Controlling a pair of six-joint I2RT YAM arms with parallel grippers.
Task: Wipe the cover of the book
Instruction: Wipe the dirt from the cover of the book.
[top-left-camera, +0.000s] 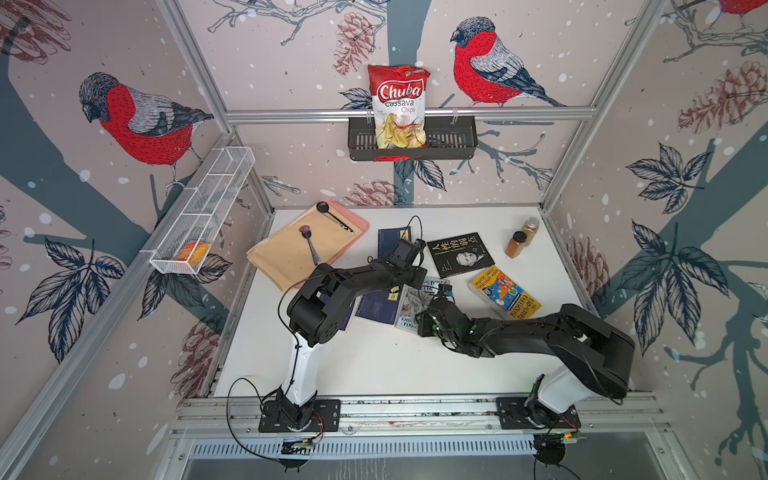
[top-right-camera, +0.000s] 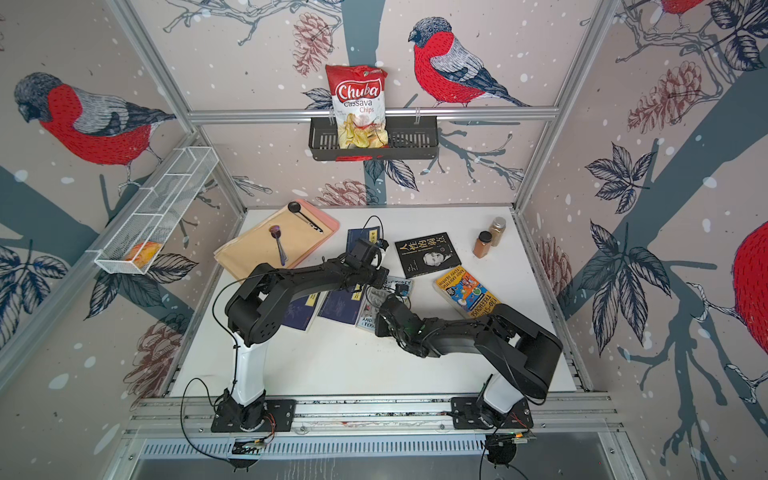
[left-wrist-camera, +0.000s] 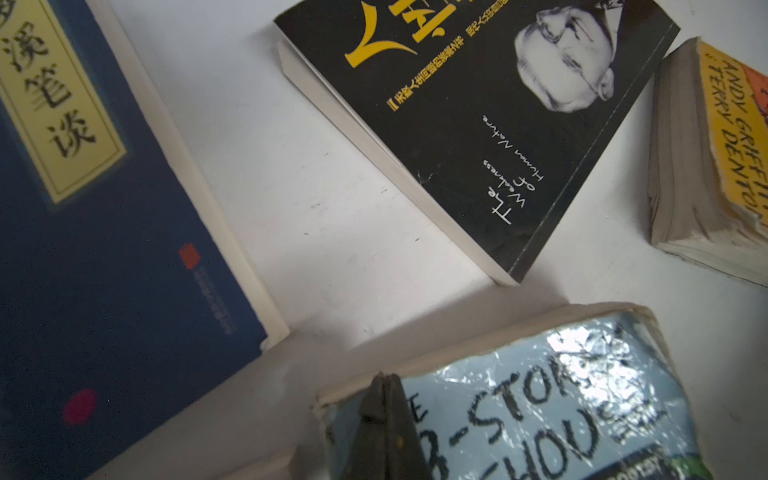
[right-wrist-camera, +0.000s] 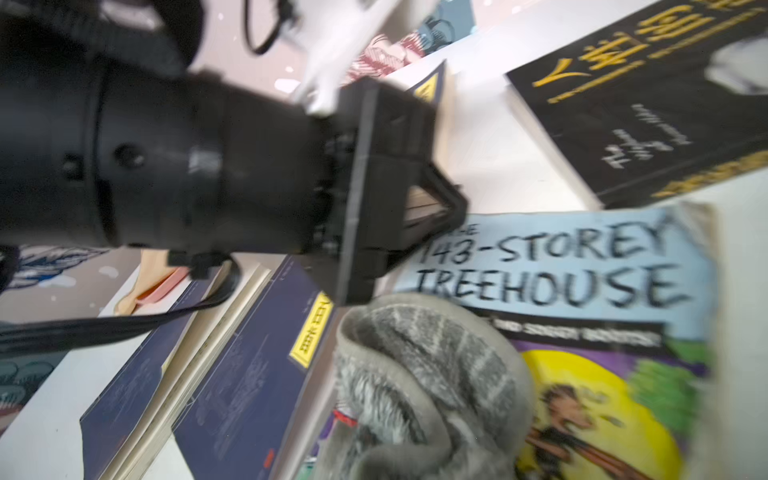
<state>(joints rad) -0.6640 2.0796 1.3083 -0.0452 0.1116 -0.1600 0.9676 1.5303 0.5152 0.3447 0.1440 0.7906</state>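
Two arms | left gripper clenched, pins treehouse book at 11 o'clock; right gripper grips grey cloth mid-cover | mid-wipe probably; next drag toward 6 o'clock

both top views come through to me bright and even, the white counter well lit with only faint shadows; the walls stretch toward the edges. on my left wrist view glare breaks across the pale blue book while the navy book is soft. the right wrist view is smeared with blur all over
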